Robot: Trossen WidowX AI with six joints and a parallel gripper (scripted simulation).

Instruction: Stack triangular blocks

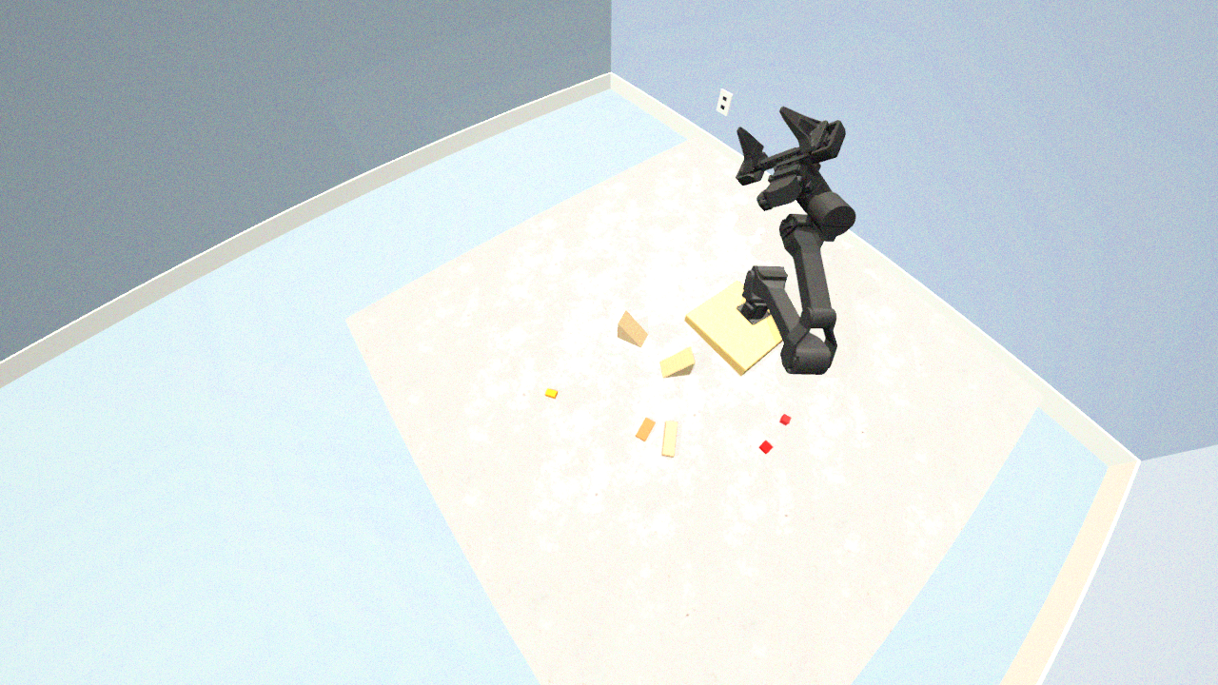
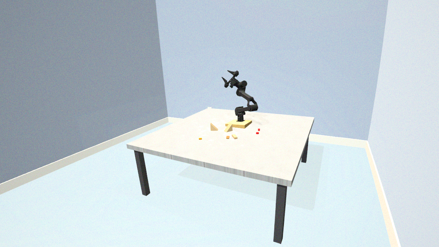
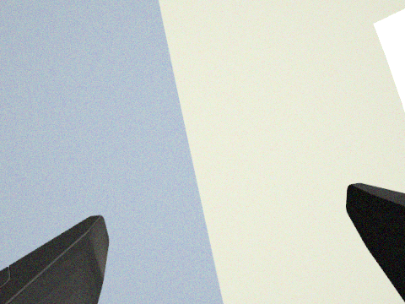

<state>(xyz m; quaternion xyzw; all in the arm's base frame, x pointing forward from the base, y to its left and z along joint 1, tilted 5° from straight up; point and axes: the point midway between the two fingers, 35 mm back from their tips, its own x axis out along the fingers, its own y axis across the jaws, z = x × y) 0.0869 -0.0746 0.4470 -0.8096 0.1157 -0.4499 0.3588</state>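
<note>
One triangular block, the tan one (image 1: 632, 329) (image 2: 213, 127), stands on the table (image 1: 596, 545) (image 2: 245, 153), left of the robot's base in the top and exterior views. The other triangular block, pale yellow (image 1: 677, 362) (image 2: 228, 128), stands apart from it, nearer the base, with a sloped face showing. The two blocks do not touch. My gripper (image 1: 760, 120) (image 2: 225, 73) (image 3: 229, 213) is wide open and empty, raised high above the table and tilted upward. The wrist view shows only the fingers, wall and ceiling, none of the blocks.
An orange block (image 1: 645, 429) (image 2: 227, 137) and a pale flat block (image 1: 670, 439) (image 2: 234, 136) lie close together. A small yellow-orange piece (image 1: 551, 393) (image 2: 200, 138) lies farther left. Two red cubes (image 1: 765, 447) (image 1: 785, 419) lie to the right. The arm stands on a yellow base board (image 1: 723, 332) (image 2: 236, 124).
</note>
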